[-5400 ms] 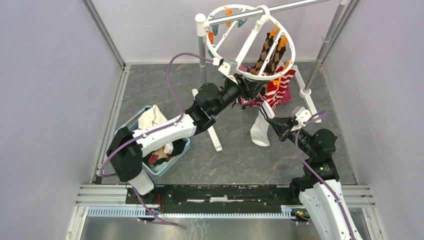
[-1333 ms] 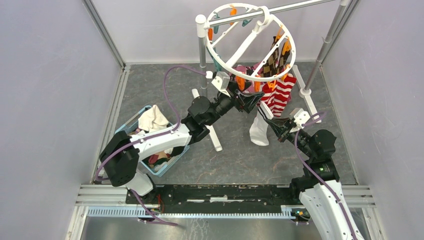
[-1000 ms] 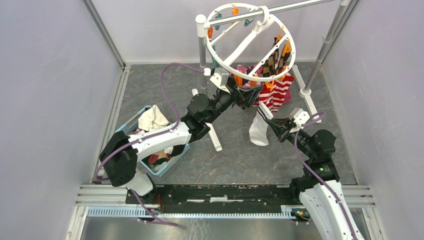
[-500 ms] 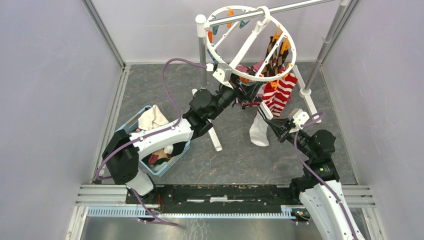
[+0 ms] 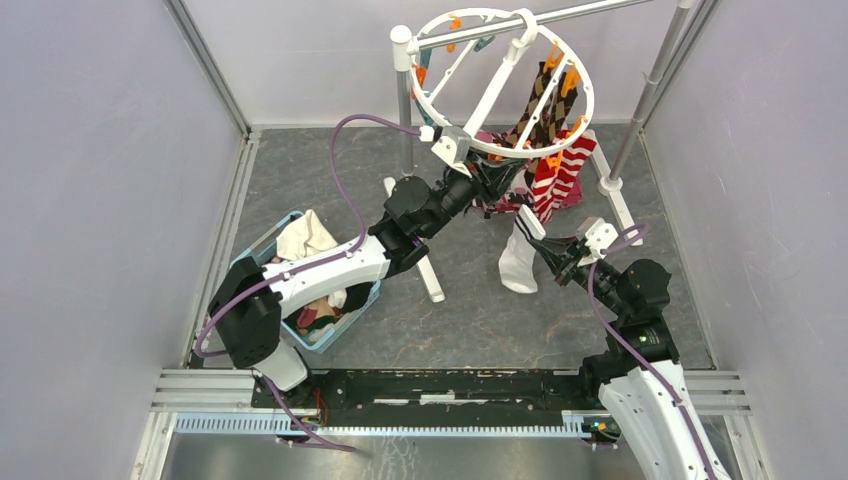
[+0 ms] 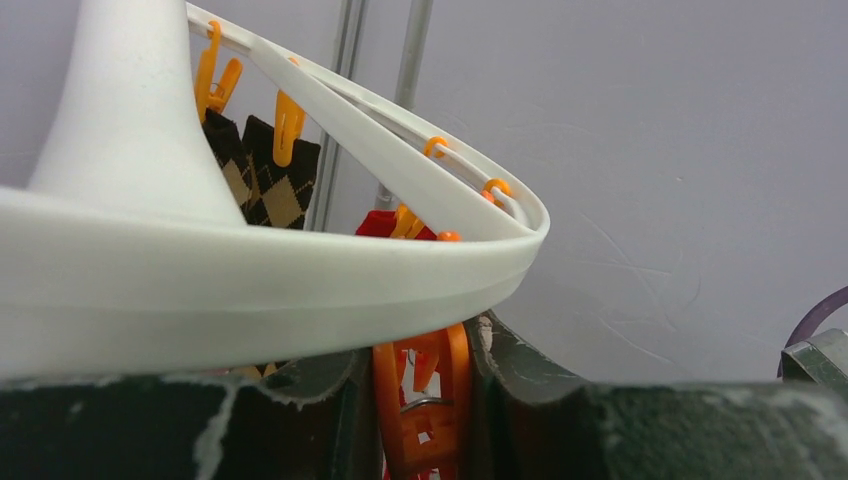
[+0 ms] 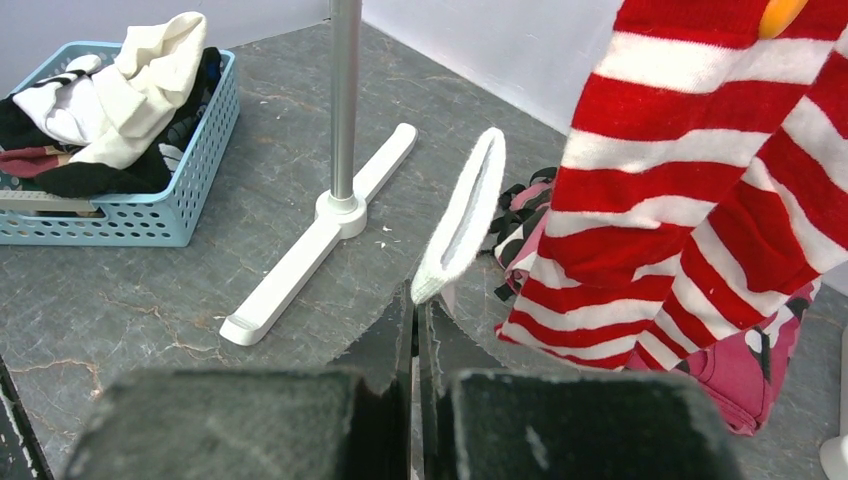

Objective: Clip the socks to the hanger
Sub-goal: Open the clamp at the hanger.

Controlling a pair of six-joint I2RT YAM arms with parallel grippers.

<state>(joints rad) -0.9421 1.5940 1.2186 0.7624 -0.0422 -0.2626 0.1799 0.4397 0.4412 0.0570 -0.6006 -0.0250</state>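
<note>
1. White sock (image 5: pixel 518 268) is your piece. The right gripper (image 5: pixel 547 250) has its jaws pressed together on it, pinching its edge.
2. Hanger (image 5: pixel 495 90) hangs from the rail (image 5: pixel 600 9), farther out and left of that sock. Argyle socks (image 5: pixel 538 100) and red-striped socks (image 5: pixel 560 175) are already clipped on its right side.
3. Left gripper (image 6: pixel 418 380) is up under the near rim, and its jaws look clamped on an orange clothespin (image 6: pixel 425 435), one finger on each side.
4. Here's the relation that counts: the sock's long axis runs near to far, striped cuff end toward the hanger. The pin sits beyond and left of it. Your right arm carries and your left is already at the pin.
5. Watch out, the pin's mouth is cut off in the left wrist view, so you can't tell whether it gapes.
</note>
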